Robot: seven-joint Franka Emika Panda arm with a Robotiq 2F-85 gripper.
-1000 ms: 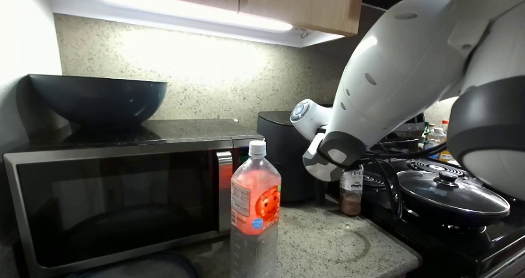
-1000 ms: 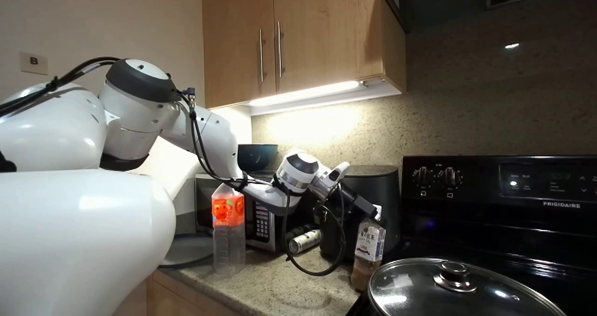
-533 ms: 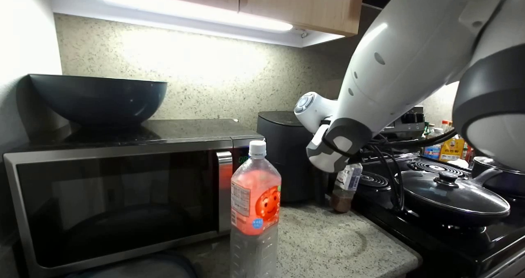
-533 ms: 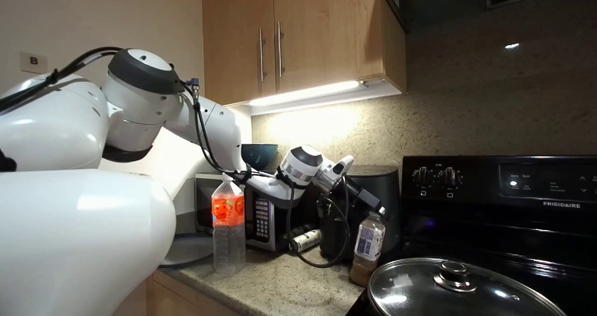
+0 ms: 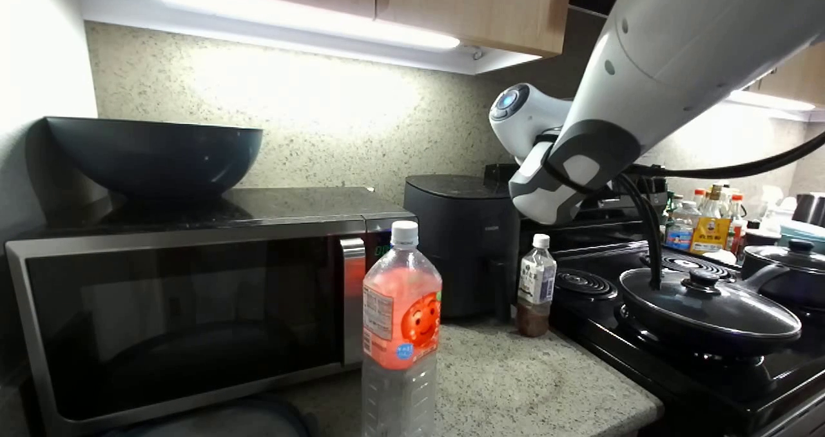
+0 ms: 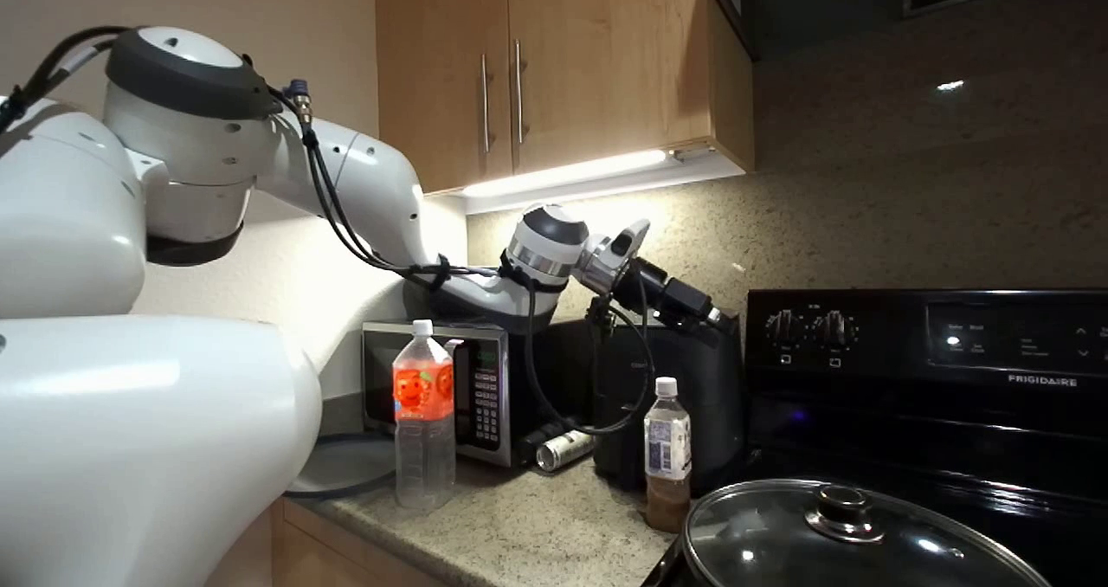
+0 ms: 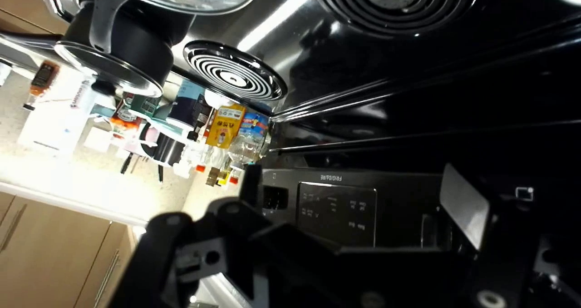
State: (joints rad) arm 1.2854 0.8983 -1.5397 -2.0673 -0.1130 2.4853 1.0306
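My gripper [image 6: 711, 314] is raised above the counter, in front of the dark air fryer's top. In the wrist view the gripper [image 7: 358, 196] stands open and holds nothing; a light pad [image 7: 465, 206] shows on the right finger, with the stove's control panel [image 7: 336, 212] in the gap beyond. Nearest below is a small capped bottle [image 6: 668, 457] with a white label and brown contents. It stands upright on the counter, apart from the gripper. An exterior view also shows this bottle [image 5: 536, 285] beneath the arm's wrist, which hides the fingers there.
A tall orange-labelled bottle [image 5: 403, 321] stands before the microwave [image 5: 193, 321], which carries a dark bowl [image 5: 155, 156]. The air fryer [image 5: 461, 250] is behind the small bottle. A can [image 6: 564, 450] lies near it. A lidded pan [image 5: 709, 308] sits on the stove; a cable loop hangs from the arm.
The arm and gripper have risen, clear of the small bottle. That bottle leaned under the gripper, turned and shifted slightly, and now stands upright with its cap in sight.
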